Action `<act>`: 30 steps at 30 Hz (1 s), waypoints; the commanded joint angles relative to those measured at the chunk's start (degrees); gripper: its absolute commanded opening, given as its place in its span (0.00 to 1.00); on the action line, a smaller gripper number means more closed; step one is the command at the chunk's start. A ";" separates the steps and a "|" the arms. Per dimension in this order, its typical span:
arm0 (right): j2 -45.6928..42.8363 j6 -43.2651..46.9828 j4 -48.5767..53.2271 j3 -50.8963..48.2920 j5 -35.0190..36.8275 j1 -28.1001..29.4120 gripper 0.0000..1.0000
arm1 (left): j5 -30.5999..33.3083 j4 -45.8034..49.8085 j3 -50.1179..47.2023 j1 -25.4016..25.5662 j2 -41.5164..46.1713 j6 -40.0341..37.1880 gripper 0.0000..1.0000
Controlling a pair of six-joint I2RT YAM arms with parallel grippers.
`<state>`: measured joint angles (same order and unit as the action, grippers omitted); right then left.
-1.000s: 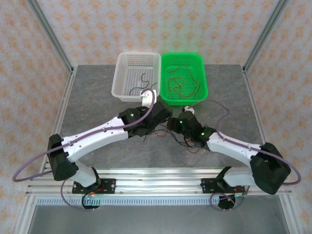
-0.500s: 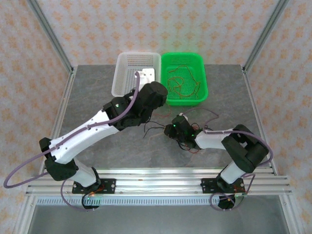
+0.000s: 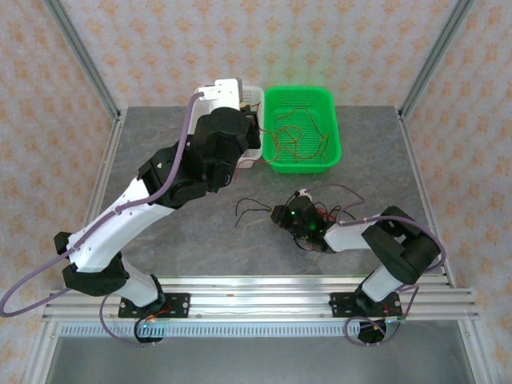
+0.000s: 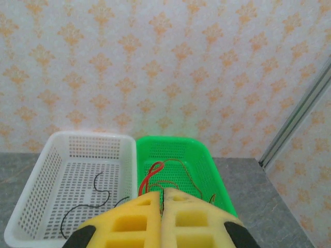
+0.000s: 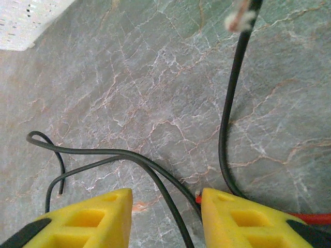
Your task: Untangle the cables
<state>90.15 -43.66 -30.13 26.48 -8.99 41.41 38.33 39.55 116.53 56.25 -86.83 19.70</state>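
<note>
As left arm [image 3: 144, 208] swings up off table [image 5: 155, 77], left gripper [image 4: 161, 199] now hangs clenched, red cables [image 4: 154, 170] in green basket [image 4: 207, 160] just ahead; we can't confirm pinch. Right gripper [image 5: 165, 199] pulls back, jaws narrowed yet apart, black cables [image 5: 129, 155] between them on table. Tangle still unsorted, we judge.

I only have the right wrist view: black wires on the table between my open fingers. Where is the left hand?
Observer: The left hand is shut and raised above the white basket at the far side of the table.
Operator: Anything in that basket?
Observer: One black wire lies on its floor.
Operator: And the reds?
Observer: A tangle of red wires sits in the green basket, right beside the white one.
</note>
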 commanded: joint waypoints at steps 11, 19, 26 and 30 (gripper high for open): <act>-5.30 1.04 11.33 -2.84 -0.29 0.85 0.45 | -8.75 -21.78 -0.47 -4.41 -2.71 -12.02 0.00; -21.11 5.98 22.50 -2.22 3.74 0.87 0.59 | -11.88 -35.57 -2.05 -6.30 -7.55 -16.71 0.00; -33.58 6.91 31.21 -2.22 4.83 0.87 0.65 | -16.21 -43.64 -0.90 -8.66 -14.69 -17.08 0.00; -37.91 6.83 34.42 -2.13 4.72 0.87 0.67 | -17.62 -47.05 1.09 -10.08 -19.50 -16.89 0.00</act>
<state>54.30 -37.80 -0.86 24.32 -6.15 41.98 23.18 -1.56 115.37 47.13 -104.20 3.90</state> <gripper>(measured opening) 0.672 0.042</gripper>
